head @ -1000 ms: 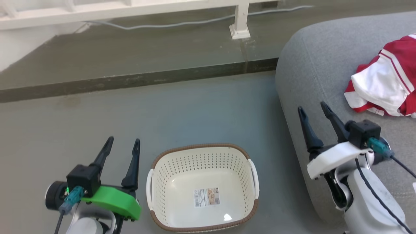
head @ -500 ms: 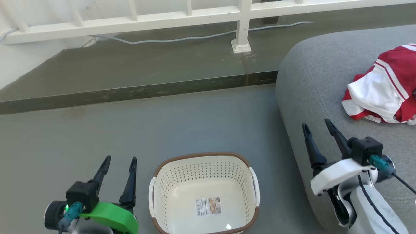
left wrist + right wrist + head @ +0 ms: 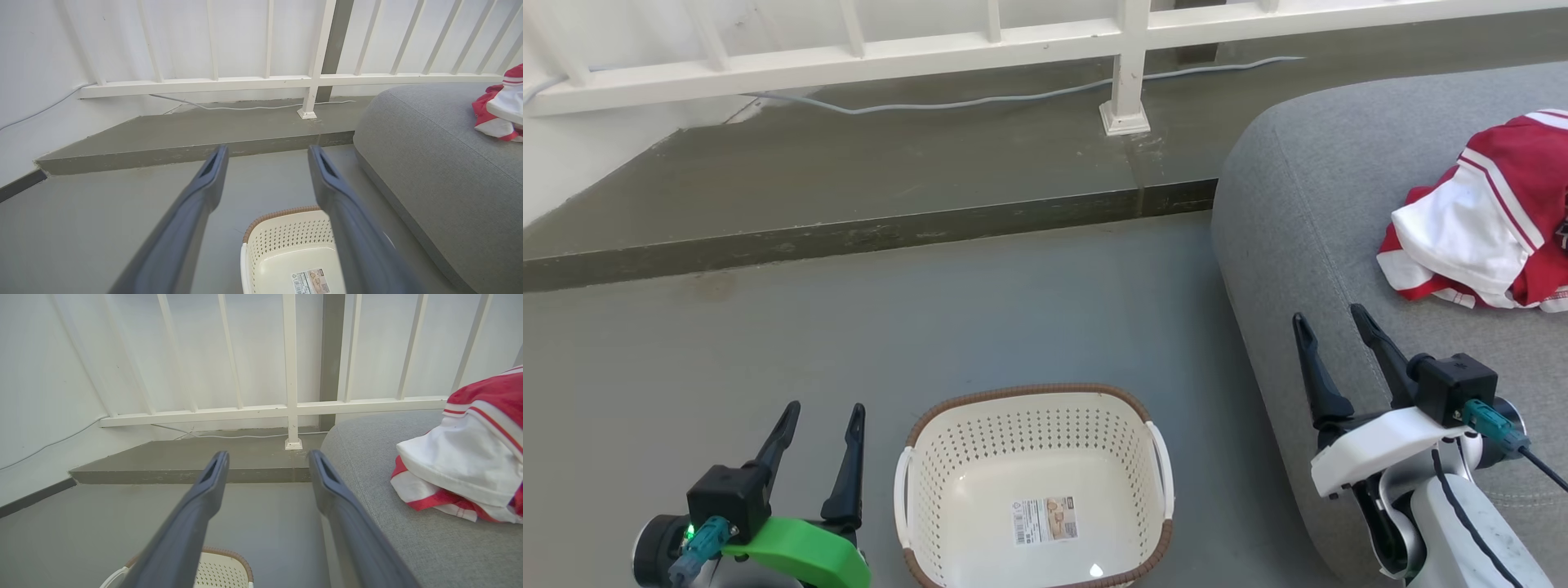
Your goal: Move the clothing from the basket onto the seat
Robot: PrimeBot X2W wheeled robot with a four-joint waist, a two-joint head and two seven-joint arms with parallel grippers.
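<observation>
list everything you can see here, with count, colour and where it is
cream plastic laundry basket with brown rim: one, cream and brown, on the floor between the two end effectors
paper label: one, white with print, on the basket's bottom
grey fabric seat cushion: one, grey, right of the basket
red-and-white clothing: one heap, number of pieces unclear, red and white, on the seat cushion
raised step: one, grey-green, beyond the basket
white railing: one, white, along the far side of the step
grey cable: one, pale grey, lying on the step under the railing
left end effector: one, dark fingers on a green mount, open, left of the basket
right end effector: one, dark fingers on a white mount, open, at the seat cushion's near edge
</observation>
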